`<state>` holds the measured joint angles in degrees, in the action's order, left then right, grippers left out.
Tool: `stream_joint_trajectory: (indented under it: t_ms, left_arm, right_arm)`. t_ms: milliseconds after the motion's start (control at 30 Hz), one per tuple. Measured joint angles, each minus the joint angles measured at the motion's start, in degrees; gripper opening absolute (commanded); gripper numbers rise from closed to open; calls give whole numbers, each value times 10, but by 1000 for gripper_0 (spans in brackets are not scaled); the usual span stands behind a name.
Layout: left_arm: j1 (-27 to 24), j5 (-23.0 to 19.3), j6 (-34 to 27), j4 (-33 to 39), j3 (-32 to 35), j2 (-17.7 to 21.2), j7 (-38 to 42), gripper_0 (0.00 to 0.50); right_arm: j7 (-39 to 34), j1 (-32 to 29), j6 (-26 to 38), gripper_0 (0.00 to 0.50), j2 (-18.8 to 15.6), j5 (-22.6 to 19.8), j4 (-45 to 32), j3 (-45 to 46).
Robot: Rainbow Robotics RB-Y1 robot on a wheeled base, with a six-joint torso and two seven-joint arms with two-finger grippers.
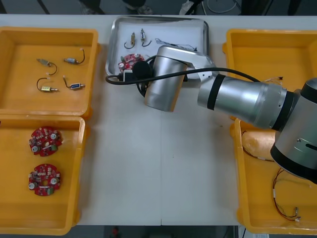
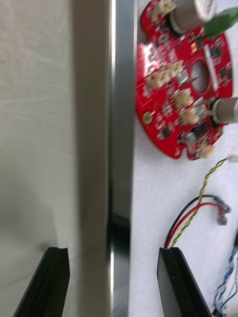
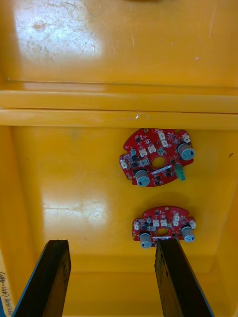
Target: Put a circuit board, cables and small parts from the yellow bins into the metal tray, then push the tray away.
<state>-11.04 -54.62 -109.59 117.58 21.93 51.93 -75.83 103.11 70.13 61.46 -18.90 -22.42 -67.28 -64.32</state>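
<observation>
The metal tray [image 1: 114, 47], white inside, stands at the table's far middle. It holds a red circuit board [image 1: 130, 62], two small metal parts [image 1: 132, 40] and a thin cable [image 1: 171, 44]. My right arm reaches across to the tray's near edge. In the right wrist view my right gripper [image 2: 111, 250] is open and straddles the tray's rim [image 2: 121, 148], one finger over the table, the other inside. Beyond the inner finger lie the circuit board [image 2: 183, 79], a red and black cable [image 2: 198, 210] and a blue and white cable [image 2: 229, 277]. My left gripper [image 3: 111, 277] hangs open above two circuit boards [image 3: 157, 157].
Yellow bins flank the table. The far left bin [image 1: 10, 74] holds several small metal parts [image 1: 74, 85], the near left bin [image 1: 15, 198] two circuit boards [image 1: 45, 140]. A red and yellow cable [image 1: 282, 198] lies in the near right bin [image 1: 242, 208].
</observation>
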Motion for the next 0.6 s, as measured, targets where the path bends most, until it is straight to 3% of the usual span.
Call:
stream_joint_trajectory:
  t_ms: [133, 233, 600]
  left_arm:
    - [0, 0, 0, 0, 0, 0, 0, 500]
    - [0, 0, 0, 0, 0, 0, 0, 500]
    - [0, 0, 0, 0, 0, 0, 0, 500]
  right_arm:
    - [0, 2, 82, 500, 0, -57, -39, 30]
    - [0, 1, 156, 500, 0, -77, -87, 67]
    - [0, -46, 373, 500, 0, -82, -310, 181]
